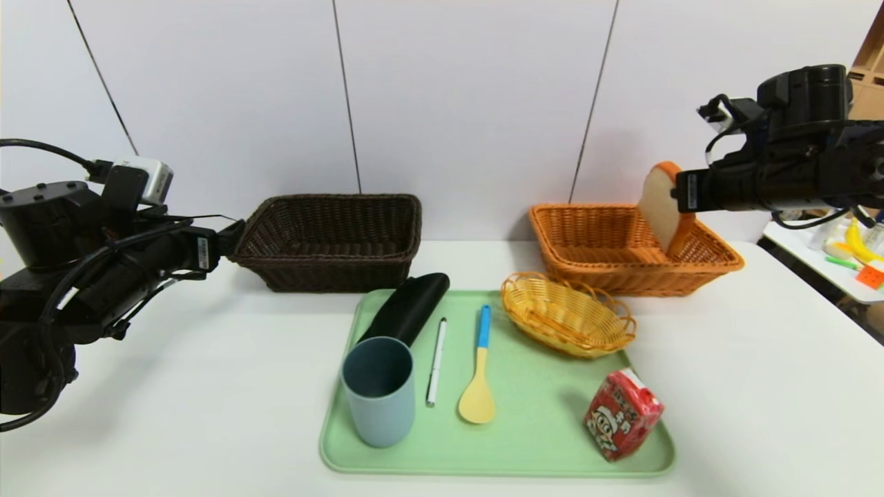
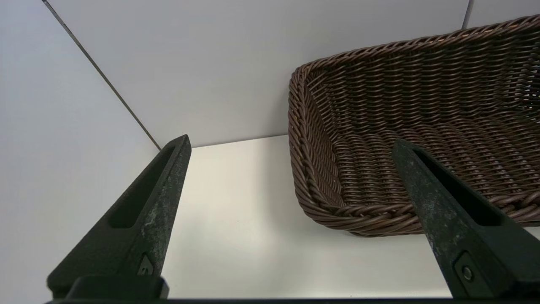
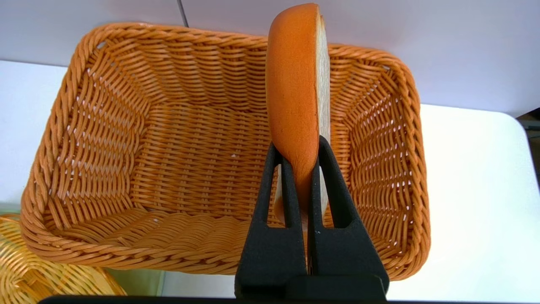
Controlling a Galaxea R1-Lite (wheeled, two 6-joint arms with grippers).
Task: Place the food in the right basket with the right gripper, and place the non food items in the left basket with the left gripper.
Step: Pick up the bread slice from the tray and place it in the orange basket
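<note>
The right gripper pinches the bread on edge above the orange basket; it looks light, soft, squashable. The left gripper, spread wide, idles beside the brown basket.

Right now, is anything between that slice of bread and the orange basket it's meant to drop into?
Nothing visible. The right hand holds the cream-white bread slice upright above the orange-tan woven wicker basket, whose bottom looks bare.
</note>
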